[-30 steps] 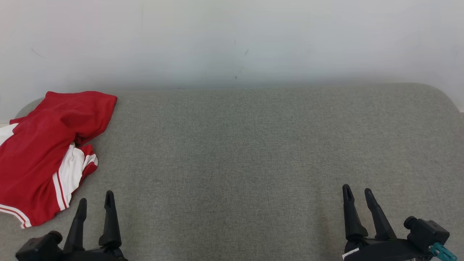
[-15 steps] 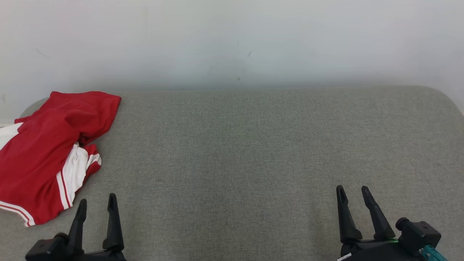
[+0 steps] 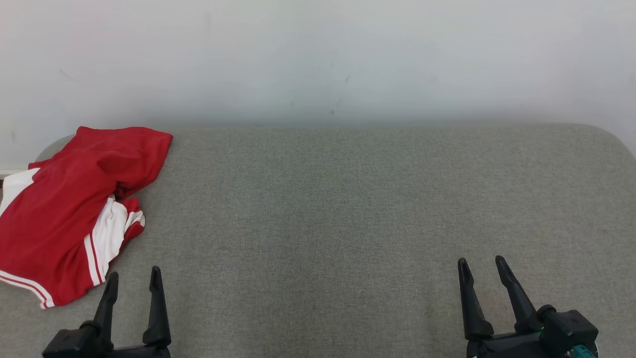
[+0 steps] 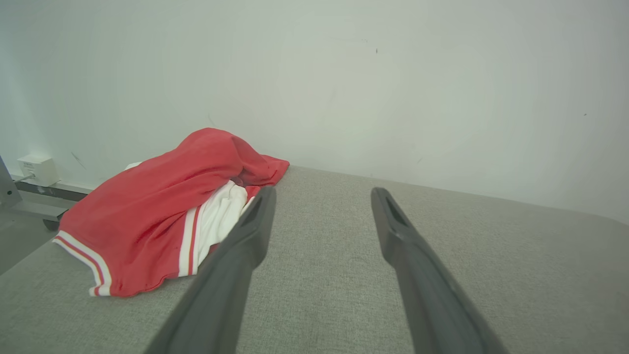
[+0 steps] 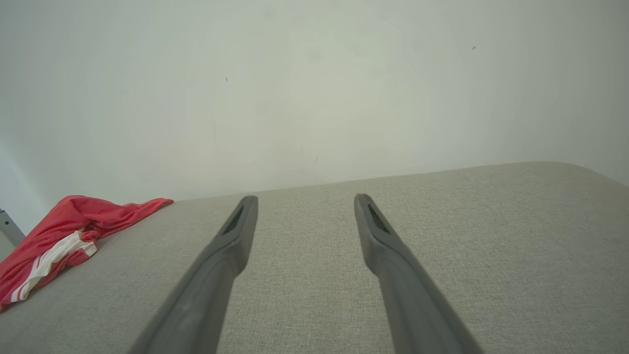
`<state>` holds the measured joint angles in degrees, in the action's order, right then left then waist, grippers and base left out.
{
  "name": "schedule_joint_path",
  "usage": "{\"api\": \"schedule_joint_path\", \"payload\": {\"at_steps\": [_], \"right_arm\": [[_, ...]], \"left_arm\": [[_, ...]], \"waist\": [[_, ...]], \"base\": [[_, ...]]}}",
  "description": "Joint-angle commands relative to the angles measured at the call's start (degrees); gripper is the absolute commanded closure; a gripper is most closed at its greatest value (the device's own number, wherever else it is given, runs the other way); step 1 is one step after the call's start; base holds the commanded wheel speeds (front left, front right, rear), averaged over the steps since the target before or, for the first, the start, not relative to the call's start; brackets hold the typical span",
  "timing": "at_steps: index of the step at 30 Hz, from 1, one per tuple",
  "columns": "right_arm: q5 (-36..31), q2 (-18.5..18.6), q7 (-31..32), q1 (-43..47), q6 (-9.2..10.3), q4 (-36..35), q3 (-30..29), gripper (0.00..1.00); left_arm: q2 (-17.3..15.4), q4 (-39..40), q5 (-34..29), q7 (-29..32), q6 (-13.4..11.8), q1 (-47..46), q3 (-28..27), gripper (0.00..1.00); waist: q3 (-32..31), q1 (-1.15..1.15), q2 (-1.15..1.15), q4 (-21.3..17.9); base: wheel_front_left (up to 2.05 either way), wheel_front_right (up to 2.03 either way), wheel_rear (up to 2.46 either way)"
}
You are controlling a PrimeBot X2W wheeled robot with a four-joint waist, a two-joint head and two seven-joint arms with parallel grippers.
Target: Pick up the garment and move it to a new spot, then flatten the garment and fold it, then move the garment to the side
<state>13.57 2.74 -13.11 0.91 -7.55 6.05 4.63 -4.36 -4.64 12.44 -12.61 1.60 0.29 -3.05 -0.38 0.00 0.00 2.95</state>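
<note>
Red-and-white garment [image 3: 64, 209] crumpled at far left corner of grey worktop [image 3: 348, 209], near wall [image 3: 318, 54]. Left end effector [image 3: 133, 278] released, empty, just beside garment's near edge. Right end effector [image 3: 481, 266] released, empty, well apart from garment.

one red garment [image 3: 59, 209], one grey table [image 3: 348, 209], two hands.

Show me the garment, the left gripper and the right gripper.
garment [image 3: 54, 214], head view, middle of its red cloth.
left gripper [image 3: 134, 271], head view, midway between its fingertips.
right gripper [image 3: 480, 259], head view, midway between its fingertips.
</note>
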Motion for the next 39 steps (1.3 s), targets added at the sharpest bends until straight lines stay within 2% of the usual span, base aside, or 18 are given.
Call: {"api": "schedule_joint_path", "payload": {"at_steps": [1, 19, 39], "right_arm": [[-1.0, 0.2, -0.3, 0.4, 0.10, -0.5, 0.0, 0.00], [-7.7, 0.2, -2.2, 1.8, 0.12, -0.3, -0.1, 0.00], [-3.1, 0.2, -2.0, 1.9, 0.12, 0.7, -0.3, 0.00]], "left_arm": [[-0.3, 0.5, -1.2, 0.0, 0.1, 0.3, 0.0, 0.00], [-1.2, 3.4, -5.1, 1.7, -0.5, 1.8, -0.9, 0.00], [-1.5, 2.8, -3.3, 1.9, -1.3, 2.5, -0.5, 0.00]], "waist": [[0.0, 0.00, 0.00, 0.0], [-0.8, 0.00, 0.00, 0.8], [-0.9, 0.00, 0.00, 1.0]], "base": [[0.00, 0.00, 0.00], [0.00, 0.00, 0.00], [0.00, 0.00, 0.00]]}}
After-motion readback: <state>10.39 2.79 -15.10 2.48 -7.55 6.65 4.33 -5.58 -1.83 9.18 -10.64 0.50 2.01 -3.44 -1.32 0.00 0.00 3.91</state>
